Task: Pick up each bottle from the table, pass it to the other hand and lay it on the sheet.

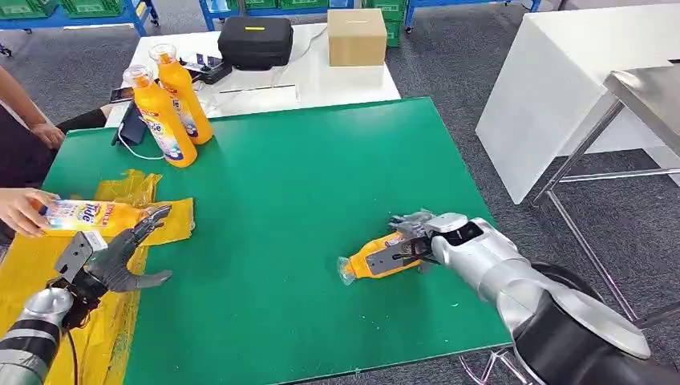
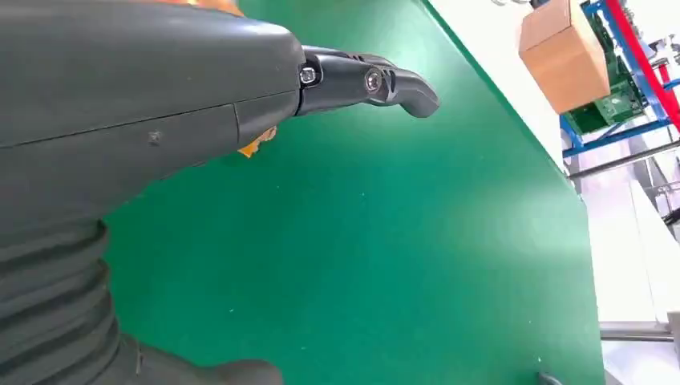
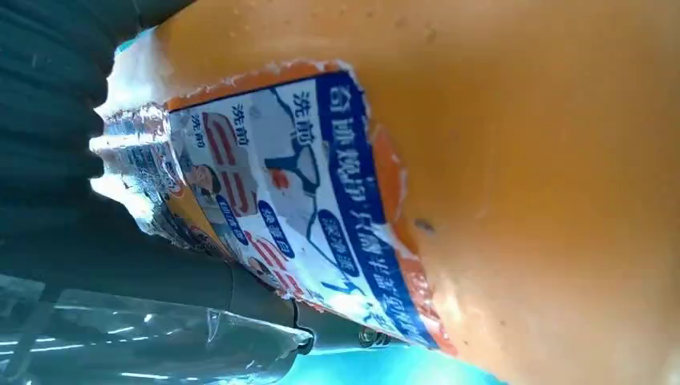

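The right hand [image 1: 414,237] grasps a glossy orange plastic bottle [image 1: 377,258] lying on the smooth green tabletop [image 1: 305,176], its paper label torn. The left hand [image 1: 108,258] hovers released over the crinkled yellow sheet [image 1: 28,273]. Grey carpet surrounds.

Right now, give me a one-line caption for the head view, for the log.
Right hand grips a lying orange bottle on the green table; left hand open above the yellow sheet.

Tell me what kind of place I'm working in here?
Probably a lab or warehouse-style test area, not a home: blue racks with green crates along the back, grey carpet, a green-topped table, and a white table with a cardboard box and a black case.
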